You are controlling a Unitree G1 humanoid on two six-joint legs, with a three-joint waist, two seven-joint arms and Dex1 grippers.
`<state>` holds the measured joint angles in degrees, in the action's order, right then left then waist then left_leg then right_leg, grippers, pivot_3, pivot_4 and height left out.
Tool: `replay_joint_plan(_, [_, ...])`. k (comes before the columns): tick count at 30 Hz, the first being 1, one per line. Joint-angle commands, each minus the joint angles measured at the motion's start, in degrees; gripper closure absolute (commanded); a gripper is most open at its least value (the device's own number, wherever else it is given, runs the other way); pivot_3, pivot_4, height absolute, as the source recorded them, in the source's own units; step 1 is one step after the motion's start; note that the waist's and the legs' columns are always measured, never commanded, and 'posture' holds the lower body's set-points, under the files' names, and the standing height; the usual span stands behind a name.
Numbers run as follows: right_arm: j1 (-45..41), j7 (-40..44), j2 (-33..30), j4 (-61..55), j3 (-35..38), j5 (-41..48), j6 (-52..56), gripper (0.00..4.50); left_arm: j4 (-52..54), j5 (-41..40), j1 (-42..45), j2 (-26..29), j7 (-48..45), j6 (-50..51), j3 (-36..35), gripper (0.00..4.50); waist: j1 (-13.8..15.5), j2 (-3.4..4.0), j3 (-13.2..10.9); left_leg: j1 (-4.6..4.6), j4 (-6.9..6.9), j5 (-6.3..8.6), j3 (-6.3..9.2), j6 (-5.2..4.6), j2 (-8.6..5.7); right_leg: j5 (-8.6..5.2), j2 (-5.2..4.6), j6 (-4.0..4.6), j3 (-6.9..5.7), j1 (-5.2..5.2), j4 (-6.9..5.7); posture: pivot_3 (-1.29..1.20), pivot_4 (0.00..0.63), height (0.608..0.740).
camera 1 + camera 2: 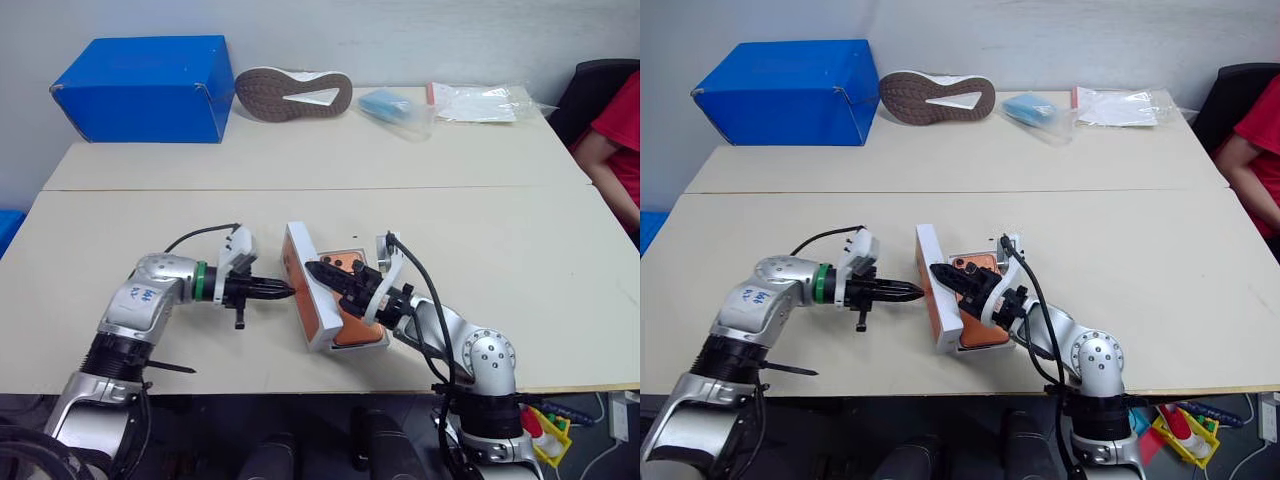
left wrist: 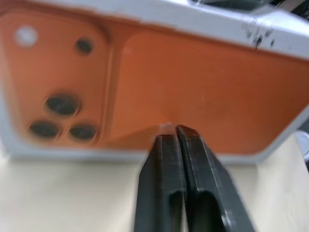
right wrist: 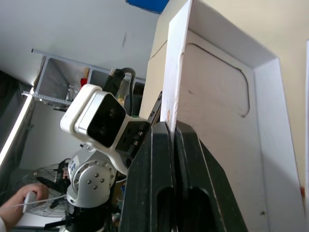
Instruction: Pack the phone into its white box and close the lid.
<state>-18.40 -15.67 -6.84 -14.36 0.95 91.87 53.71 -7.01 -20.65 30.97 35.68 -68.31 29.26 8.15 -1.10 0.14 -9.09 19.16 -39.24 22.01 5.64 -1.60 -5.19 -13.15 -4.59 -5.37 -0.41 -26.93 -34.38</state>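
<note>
Near the front edge of the table (image 1: 520, 300), the lid (image 1: 303, 287) stands on its long edge, tilted over the white box (image 1: 352, 338), its orange printed face turned to the left gripper (image 1: 283, 290). That gripper's fingers are pressed together with nothing between them, tips at the printed face, while the right gripper (image 1: 316, 271), closed on the lid, pinches its thin white side wall above the phone (image 1: 343, 265) lying in the box. Bare tabletop lies open left, right and behind; the blue box (image 1: 145, 88), shoe (image 1: 293, 94) and plastic bags (image 1: 440, 104) sit well apart at the far edge.
</note>
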Motion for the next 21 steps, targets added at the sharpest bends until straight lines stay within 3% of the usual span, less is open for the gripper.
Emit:
replay_joint_plan(1, [1.6,1.2,-3.5,-1.7,-1.1,-2.7,1.8,4.5,1.7,0.8,1.4,-0.4,-0.3,-0.9,1.1,4.45,0.1,0.0,0.0,0.0,0.0,0.0,0.0,0.0,0.0,0.0,0.0,0.0,0.0,0.0,0.01,0.0,0.15,0.74])
replay_joint_plan(6, [1.8,4.1,-7.6,-4.6,-3.5,-3.2,3.9,4.5,0.7,1.4,2.3,-1.5,-0.4,-1.4,1.9,4.45,1.1,0.0,0.0,0.0,-0.01,0.0,0.0,0.0,0.0,0.0,0.0,0.0,-0.01,0.04,0.07,0.0,0.15,0.74])
replay_joint_plan(9, [2.0,4.9,-10.3,-6.8,-4.0,-3.3,4.7,3.91,0.4,1.5,2.9,-2.1,-0.6,-1.5,2.2,4.5,1.2,-0.01,0.0,0.01,-0.02,0.0,0.02,-0.01,0.0,0.0,-0.01,-0.01,-0.03,0.08,0.11,0.0,0.15,0.74])
replay_joint_plan(16, [4.3,10.3,-22.5,-14.2,-1.3,-2.3,7.0,1.48,0.1,1.5,4.1,-3.3,-1.5,-1.2,2.8,4.5,1.4,-0.02,0.0,0.03,-0.02,0.02,0.07,-0.08,0.02,0.05,0.0,-0.09,-0.11,0.23,0.4,0.0,0.15,0.74])
replay_joint_plan(19, [6.2,14.5,-29.6,-15.7,3.0,-0.7,7.1,1.48,-0.5,1.6,4.9,-4.4,-1.5,-1.1,3.2,4.5,2.0,-0.02,0.0,0.04,-0.02,0.03,0.08,-0.1,0.01,0.07,-0.01,-0.12,-0.12,0.28,0.46,0.0,0.15,0.74])
replay_joint_plan(21, [6.5,15.9,-31.0,-15.2,3.7,-0.4,6.2,1.48,-1.0,1.7,5.2,-4.9,-1.7,-1.5,3.4,4.5,2.5,-0.04,0.0,0.03,-0.04,0.04,0.09,-0.13,0.03,0.09,-0.01,-0.16,-0.14,0.37,0.53,0.0,0.15,0.74])
